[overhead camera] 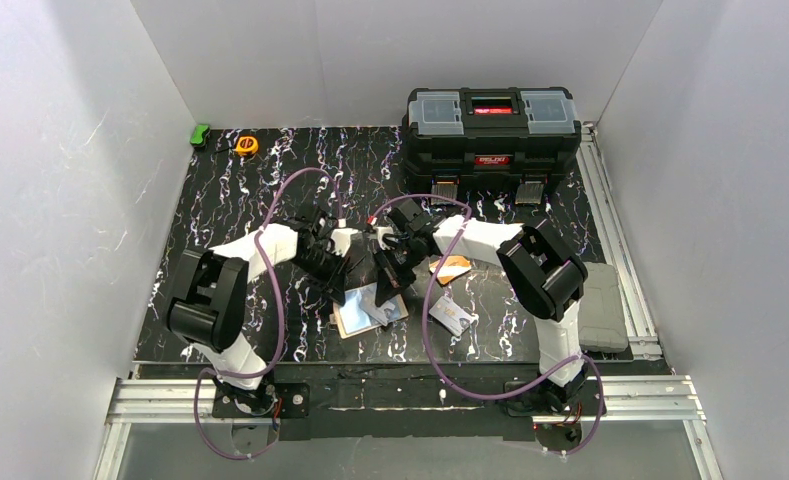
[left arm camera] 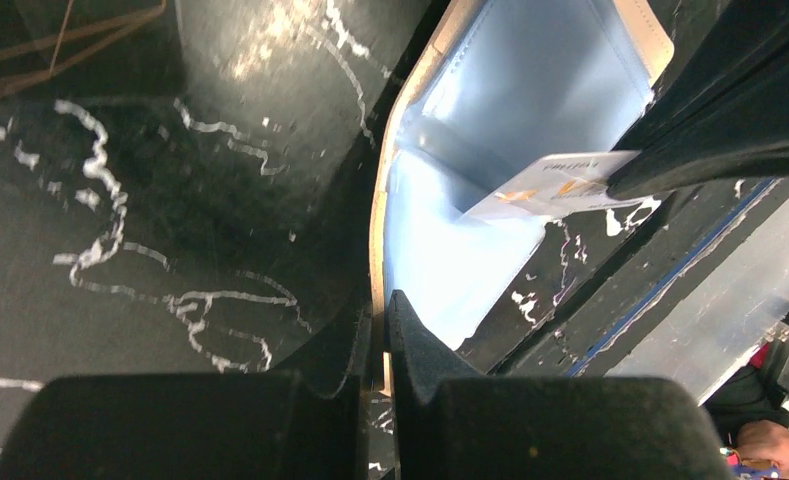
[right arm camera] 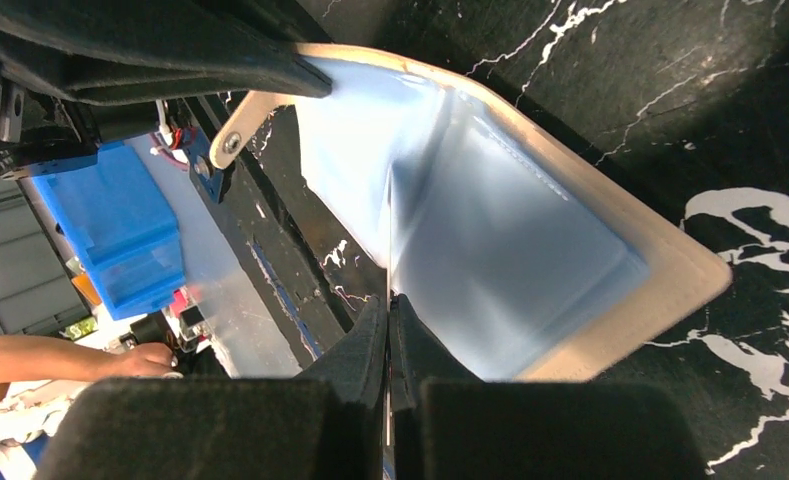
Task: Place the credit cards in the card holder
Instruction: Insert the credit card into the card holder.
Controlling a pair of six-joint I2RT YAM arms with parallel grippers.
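Observation:
The cream-beige card holder (overhead camera: 370, 312) lies open near the table's front, its light blue lining up. My left gripper (overhead camera: 348, 290) is shut on its cream edge (left arm camera: 378, 250). My right gripper (overhead camera: 386, 292) is shut on a pale card with small orange marks (left arm camera: 555, 187), whose far end is inside the holder's fold. That card shows edge-on (right arm camera: 390, 240) over the lining (right arm camera: 510, 240) in the right wrist view, pinched between my right fingertips (right arm camera: 389, 305). An orange-yellow card (overhead camera: 453, 266) and a silver-white card (overhead camera: 452, 315) lie flat to the right of the holder.
A big black toolbox (overhead camera: 492, 130) stands at the back right. A yellow tape measure (overhead camera: 247, 145) and a green object (overhead camera: 201, 133) sit at the back left. A grey pad (overhead camera: 602, 305) lies at the right edge. A blue bin (right arm camera: 120, 230) and a person's arm (right arm camera: 60, 355) are off the table.

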